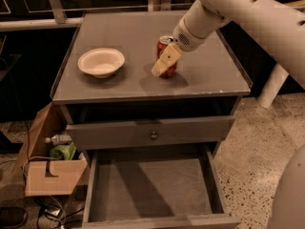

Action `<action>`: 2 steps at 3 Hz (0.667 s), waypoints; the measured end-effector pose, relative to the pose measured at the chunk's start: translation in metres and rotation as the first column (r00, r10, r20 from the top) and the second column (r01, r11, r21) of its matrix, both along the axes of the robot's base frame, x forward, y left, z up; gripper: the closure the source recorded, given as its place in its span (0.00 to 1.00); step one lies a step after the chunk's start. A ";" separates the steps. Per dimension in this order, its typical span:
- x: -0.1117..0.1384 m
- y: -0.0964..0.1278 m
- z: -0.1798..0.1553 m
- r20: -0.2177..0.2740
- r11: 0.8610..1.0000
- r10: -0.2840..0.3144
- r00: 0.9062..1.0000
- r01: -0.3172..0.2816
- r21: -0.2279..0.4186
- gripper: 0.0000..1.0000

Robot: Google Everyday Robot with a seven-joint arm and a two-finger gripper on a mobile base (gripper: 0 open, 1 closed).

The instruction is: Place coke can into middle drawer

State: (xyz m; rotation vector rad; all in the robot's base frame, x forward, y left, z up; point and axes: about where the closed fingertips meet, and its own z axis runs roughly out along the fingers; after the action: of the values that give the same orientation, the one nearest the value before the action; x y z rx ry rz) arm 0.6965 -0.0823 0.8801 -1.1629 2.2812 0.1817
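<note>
Coke can (162, 48), one; one claw (163, 67), seemingly against it.

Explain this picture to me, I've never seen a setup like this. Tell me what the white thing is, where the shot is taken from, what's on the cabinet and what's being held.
The big white shape is a robot's arm, reaching in from the upper right. At its tip is its hand, a clamp for picking things up. There is only one picture, taken by a camera looking down at the front of a grey cabinet. On its top are a cream bowl on the left and a red coke can with the hand right at it. The can stands upright on the surface; I cannot tell whether the hand has clamped it. Lower down, the middle drawer is pulled open, below a drawer front with a knob.
</note>
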 end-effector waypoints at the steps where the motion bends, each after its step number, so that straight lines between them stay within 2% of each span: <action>1: 0.000 0.000 0.000 0.000 1.000 0.000 1.000 0.000 0.000 0.18; 2: 0.000 0.000 0.000 0.000 1.000 0.000 1.000 0.000 0.000 0.41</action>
State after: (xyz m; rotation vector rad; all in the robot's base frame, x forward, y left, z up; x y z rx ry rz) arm 0.6965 -0.0822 0.8800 -1.1631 2.2812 0.1818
